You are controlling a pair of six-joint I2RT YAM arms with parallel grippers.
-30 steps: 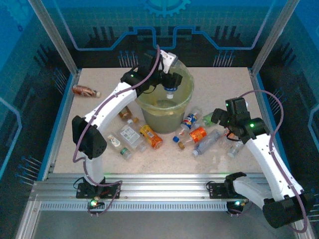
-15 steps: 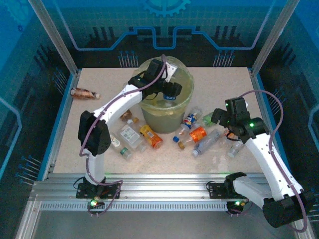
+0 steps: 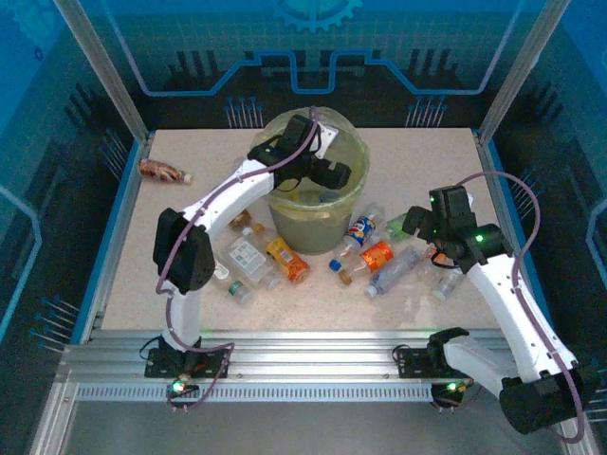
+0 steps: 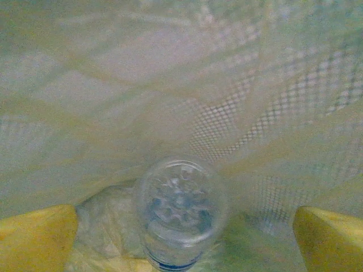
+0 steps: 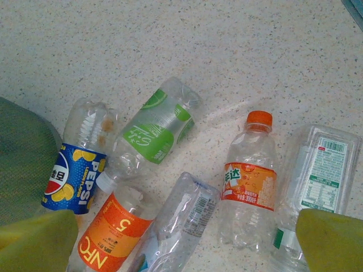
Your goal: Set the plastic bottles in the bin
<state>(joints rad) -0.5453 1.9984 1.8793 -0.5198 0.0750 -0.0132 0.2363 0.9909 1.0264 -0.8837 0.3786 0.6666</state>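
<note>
Bin (image 3: 305, 227): far centre of table.
Left gripper (image 3: 334, 176): over bin, jaws wide, empty; clear bottle (image 4: 180, 218) beneath, inside bin.
Right gripper (image 3: 415, 224): wide open, empty, nearer arm.
Orange-cap bottle (image 5: 248, 181): directly below right gripper, long axis across its closing line.

Speckled beige tabletop (image 3: 427, 161), blue wall panels (image 3: 47, 95) with circuit pattern, aluminium corner posts (image 3: 102, 71), slotted front rail (image 3: 313, 365)
</note>
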